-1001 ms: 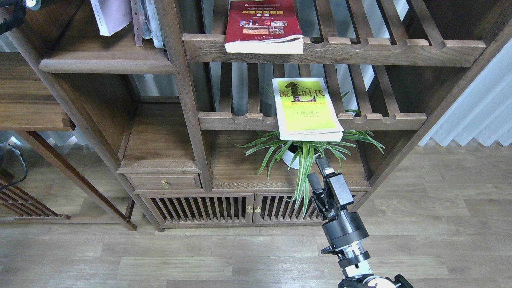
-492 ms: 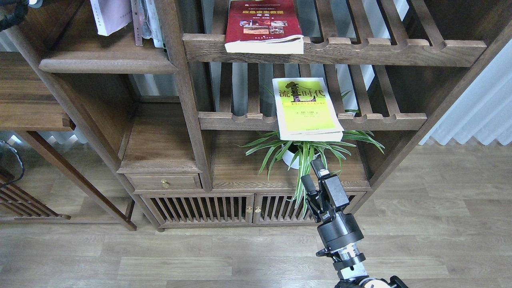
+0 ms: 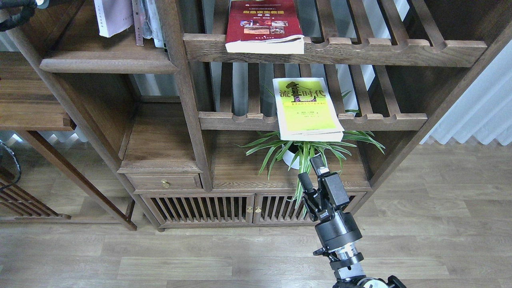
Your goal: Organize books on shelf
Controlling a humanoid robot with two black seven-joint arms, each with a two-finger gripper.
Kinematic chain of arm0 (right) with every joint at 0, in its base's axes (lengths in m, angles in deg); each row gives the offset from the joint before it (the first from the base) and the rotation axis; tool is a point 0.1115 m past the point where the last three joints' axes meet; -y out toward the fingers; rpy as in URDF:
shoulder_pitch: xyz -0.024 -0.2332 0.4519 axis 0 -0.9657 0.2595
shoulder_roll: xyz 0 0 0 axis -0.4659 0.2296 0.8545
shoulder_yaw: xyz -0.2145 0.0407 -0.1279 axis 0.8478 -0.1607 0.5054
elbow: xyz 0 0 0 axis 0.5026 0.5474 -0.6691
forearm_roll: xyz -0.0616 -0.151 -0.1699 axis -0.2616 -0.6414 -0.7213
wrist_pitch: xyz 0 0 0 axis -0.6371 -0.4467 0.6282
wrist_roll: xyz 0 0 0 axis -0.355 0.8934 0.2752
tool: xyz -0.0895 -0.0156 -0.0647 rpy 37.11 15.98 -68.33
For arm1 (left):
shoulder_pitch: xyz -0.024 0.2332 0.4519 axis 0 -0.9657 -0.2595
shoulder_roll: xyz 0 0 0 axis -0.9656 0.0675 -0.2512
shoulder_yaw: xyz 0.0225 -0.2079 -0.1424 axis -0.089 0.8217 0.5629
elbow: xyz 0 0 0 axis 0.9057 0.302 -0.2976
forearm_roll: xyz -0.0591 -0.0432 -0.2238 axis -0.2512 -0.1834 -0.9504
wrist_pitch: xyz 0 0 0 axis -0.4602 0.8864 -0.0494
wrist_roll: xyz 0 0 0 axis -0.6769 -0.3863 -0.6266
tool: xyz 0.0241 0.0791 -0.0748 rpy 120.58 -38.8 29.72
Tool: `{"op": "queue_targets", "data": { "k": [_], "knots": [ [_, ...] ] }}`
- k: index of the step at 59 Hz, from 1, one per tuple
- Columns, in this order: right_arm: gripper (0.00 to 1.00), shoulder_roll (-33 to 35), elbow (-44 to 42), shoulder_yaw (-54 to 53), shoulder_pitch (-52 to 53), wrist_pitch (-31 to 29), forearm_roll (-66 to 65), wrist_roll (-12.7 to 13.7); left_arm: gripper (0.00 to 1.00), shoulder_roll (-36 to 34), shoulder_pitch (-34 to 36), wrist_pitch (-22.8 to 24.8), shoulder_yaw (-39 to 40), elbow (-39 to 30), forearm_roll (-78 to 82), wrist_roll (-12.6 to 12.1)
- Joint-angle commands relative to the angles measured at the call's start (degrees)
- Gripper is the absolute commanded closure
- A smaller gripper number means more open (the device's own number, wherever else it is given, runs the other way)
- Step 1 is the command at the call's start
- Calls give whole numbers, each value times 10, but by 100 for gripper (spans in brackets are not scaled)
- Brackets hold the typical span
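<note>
The dark red book (image 3: 264,26) lies flat on the upper slatted rack, its front edge over the rail. The yellow-green book (image 3: 306,108) lies flat on the middle slatted rack and overhangs the rail. The white book with the lavender edge (image 3: 112,16) stands on the solid shelf (image 3: 108,60) at the top left, beside thin upright volumes. My right gripper (image 3: 310,171) is open and empty, below the yellow-green book and in front of the plant. A dark part of my left arm (image 3: 14,14) shows at the top left corner; its fingers cannot be made out.
A potted spider plant (image 3: 304,154) stands on the lower board under the yellow-green book. Below it are slatted cabinet doors (image 3: 248,208) and a small drawer (image 3: 164,182). A white curtain (image 3: 476,104) hangs at the right. A side table (image 3: 32,116) is at the left.
My right gripper has drifted left, still open and empty. The dark part at the top left has shifted a little to the right. The white book has shifted slightly right; the other books have not moved.
</note>
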Motion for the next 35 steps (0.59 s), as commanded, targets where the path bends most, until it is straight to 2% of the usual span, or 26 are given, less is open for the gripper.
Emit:
{"op": "queue_targets", "data": {
  "k": [1, 7, 35],
  "knots": [
    [2, 0, 4, 0, -2, 0, 3, 0, 84, 1, -4, 0, 4, 3, -2, 0],
    [2, 0, 5, 1, -2, 0, 2, 0, 71, 2, -5, 0, 5, 3, -4, 0],
    [2, 0, 13, 14, -8, 0, 9, 0, 58, -6, -23, 0, 3, -27, -35, 0]
  ]
}}
